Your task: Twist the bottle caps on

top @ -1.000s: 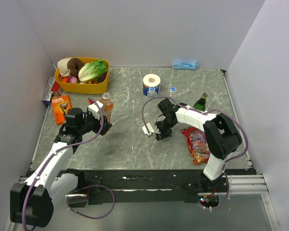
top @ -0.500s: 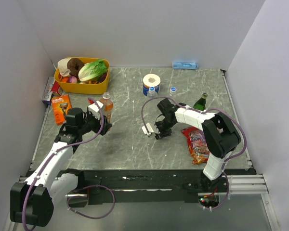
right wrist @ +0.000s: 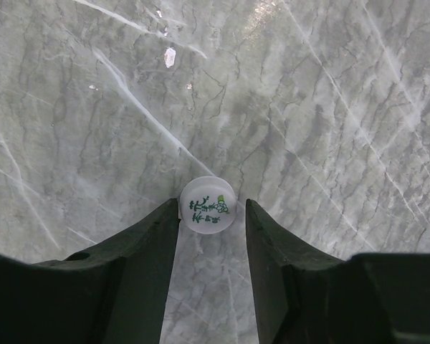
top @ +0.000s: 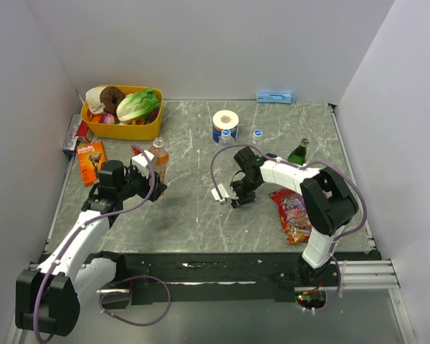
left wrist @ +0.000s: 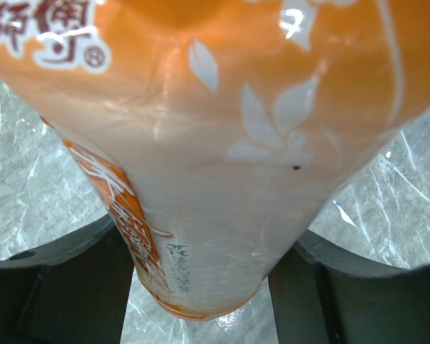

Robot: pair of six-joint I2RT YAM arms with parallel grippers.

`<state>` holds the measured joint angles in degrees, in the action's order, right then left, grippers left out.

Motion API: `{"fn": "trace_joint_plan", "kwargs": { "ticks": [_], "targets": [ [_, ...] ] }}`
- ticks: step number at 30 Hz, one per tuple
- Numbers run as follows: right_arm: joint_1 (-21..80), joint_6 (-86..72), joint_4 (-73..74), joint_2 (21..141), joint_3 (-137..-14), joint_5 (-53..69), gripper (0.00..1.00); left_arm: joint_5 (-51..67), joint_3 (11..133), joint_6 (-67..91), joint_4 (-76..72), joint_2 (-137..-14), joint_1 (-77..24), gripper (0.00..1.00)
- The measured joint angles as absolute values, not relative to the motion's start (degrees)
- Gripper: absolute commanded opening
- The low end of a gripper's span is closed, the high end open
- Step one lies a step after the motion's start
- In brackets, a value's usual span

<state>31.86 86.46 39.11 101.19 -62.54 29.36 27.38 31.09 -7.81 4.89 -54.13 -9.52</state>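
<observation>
The taller bottle of orange drink (top: 158, 159) stands upright at the left with its neck bare. My left gripper (top: 149, 176) is shut on its middle, one dark finger (left wrist: 64, 287) on each side. Mid-table, my right gripper (top: 238, 198) points down at a slant. A small round white cap with green print (right wrist: 208, 204) lies on the marble between its fingertips. The left finger (right wrist: 147, 251) touches the cap and the right one stands a sliver off it. Two small blue-capped bottles (top: 225, 135) (top: 257, 133) stand near the toilet roll.
A toilet roll (top: 226, 120) stands at the back centre and a green bottle (top: 298, 152) to its right. A red snack packet (top: 292, 211) lies by the right arm. A yellow basket (top: 100, 130) of food and an orange box (top: 92, 159) sit at the left.
My right gripper has shifted slightly to the left over the table. The left arm and the orange bottle have not moved.
</observation>
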Motion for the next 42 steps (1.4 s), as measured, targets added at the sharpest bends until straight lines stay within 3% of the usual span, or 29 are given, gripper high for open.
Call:
{"fn": "trace_joint_plan", "kwargs": {
  "ticks": [12,20,26,34,42],
  "targets": [
    [32.1,86.6,39.2,101.9,-62.5,29.4,0.47,27.4,31.1,-7.9,4.1,-54.2,-9.5,0.01],
    [32.5,86.5,38.7,101.9,-62.3,29.4,0.28,27.4,31.1,-7.9,3.9,-54.2,-9.5,0.01],
    [32.6,83.2,40.5,98.5,-62.8,30.2,0.26,29.0,31.1,-9.6,3.6,-54.6,-10.6,0.01],
    [32.6,70.0,50.5,81.4,-79.9,40.3,0.24,35.4,29.4,-21.1,-2.0,-58.7,-25.8,0.01],
    [34.8,63.6,59.0,71.4,-86.0,45.7,0.27,37.5,27.1,-24.1,-14.7,-67.8,-34.7,0.01]
  ]
}}
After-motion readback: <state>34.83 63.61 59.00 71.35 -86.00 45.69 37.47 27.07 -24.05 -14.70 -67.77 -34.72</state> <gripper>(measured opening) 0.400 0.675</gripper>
